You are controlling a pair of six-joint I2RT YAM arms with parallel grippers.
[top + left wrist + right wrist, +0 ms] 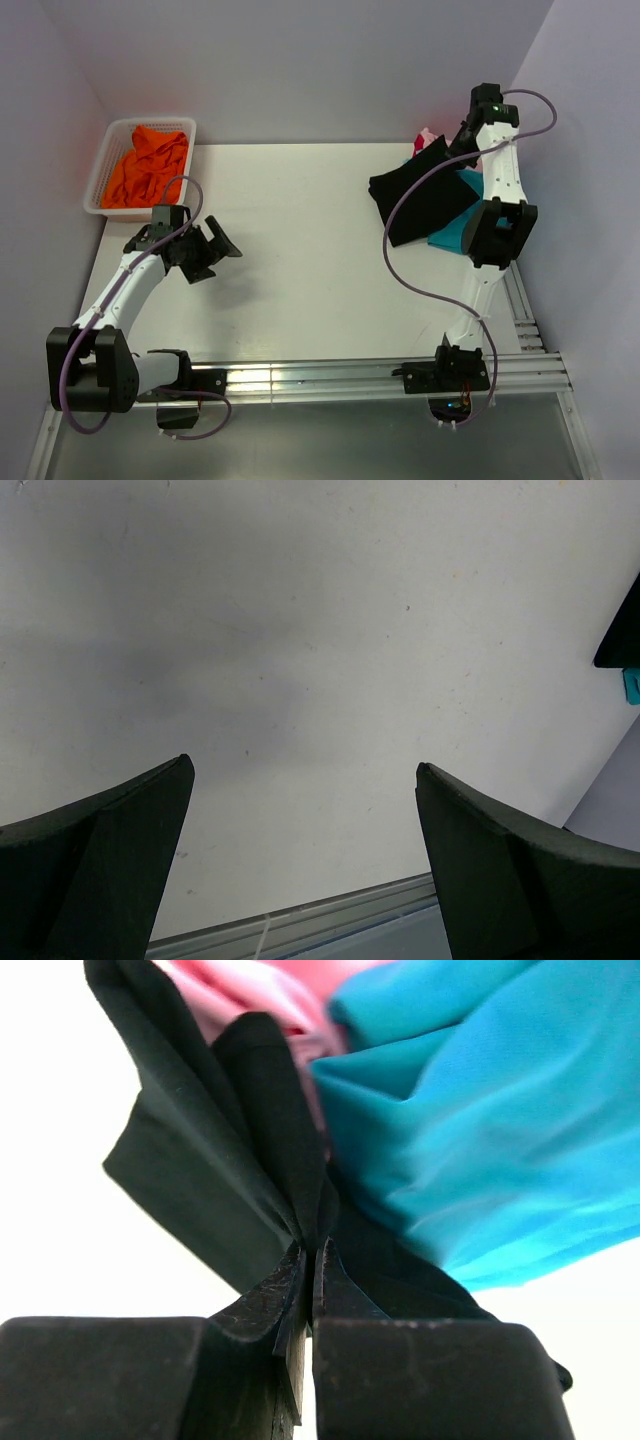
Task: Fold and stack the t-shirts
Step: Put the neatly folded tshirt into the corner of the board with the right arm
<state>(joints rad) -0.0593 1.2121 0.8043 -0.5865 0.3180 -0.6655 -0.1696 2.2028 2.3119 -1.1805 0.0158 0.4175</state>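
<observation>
While the white counter stretches wide and pale between the two arms, all the cloth on it sits at the far right corner. Biggest piece out there is the black t-shirt. It lies in a rough folded slab beside the right arm, with one edge raised off the surface toward the back wall. The teal t-shirt pokes out from under it on the right side, touching the black cloth.

Over at the far left, the white mesh basket sits in the corner. The orange t-shirt is crumpled inside and fills most of it. A small bit of the pink t-shirt peeks out behind the black one, right by the wall.

Now the right gripper: clenched tight, jaws pressed together on a pinched fold of the black t-shirt. The wrist view shows that cloth fanning out from between them, with teal and pink bunched just beyond.

And the left gripper: released, jaws wide apart, only bare counter showing between them. It hovers near the basket without touching it.
</observation>
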